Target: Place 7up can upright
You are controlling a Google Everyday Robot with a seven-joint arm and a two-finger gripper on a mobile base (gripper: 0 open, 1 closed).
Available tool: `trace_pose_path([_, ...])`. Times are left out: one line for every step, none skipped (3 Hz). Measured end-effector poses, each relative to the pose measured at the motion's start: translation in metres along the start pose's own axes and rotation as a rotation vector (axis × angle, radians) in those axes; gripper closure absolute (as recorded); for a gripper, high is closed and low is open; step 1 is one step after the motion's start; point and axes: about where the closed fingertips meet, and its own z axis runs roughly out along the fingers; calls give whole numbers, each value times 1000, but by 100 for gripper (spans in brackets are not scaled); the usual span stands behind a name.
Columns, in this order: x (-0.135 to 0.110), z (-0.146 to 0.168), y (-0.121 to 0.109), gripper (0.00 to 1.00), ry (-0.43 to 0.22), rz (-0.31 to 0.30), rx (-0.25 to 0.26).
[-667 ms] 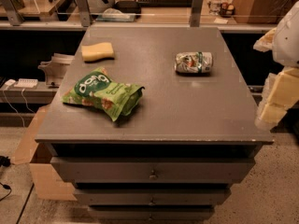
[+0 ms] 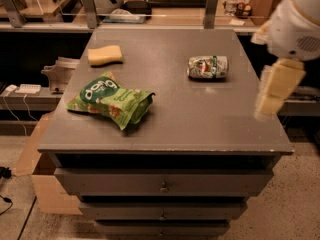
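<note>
The 7up can (image 2: 207, 67) is small, dented and silvery-white with green markings. It lies on its side on the grey cabinet top (image 2: 200, 124), at the back right. My gripper (image 2: 274, 91) hangs at the right edge of the view, blurred, over the cabinet's right side. It is to the right of the can and nearer the front, well apart from it. It holds nothing that I can see.
A green snack bag (image 2: 111, 100) lies at the front left of the top. A yellow sponge (image 2: 105, 55) lies at the back left. Drawers (image 2: 162, 184) are below. A shelf with clutter (image 2: 165, 9) runs behind. A cardboard box (image 2: 42, 184) stands at the lower left.
My arm has moved left and inward over the cabinet's right edge. The can, bag and sponge have not moved.
</note>
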Motion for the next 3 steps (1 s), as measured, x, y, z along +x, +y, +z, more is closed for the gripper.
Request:
trace_pose_path([-53, 25, -47, 0, 5, -125, 1])
trace_pose_path([-121, 60, -97, 0, -13, -229, 11])
trace_pose_path([-120, 60, -97, 0, -14, -227, 13])
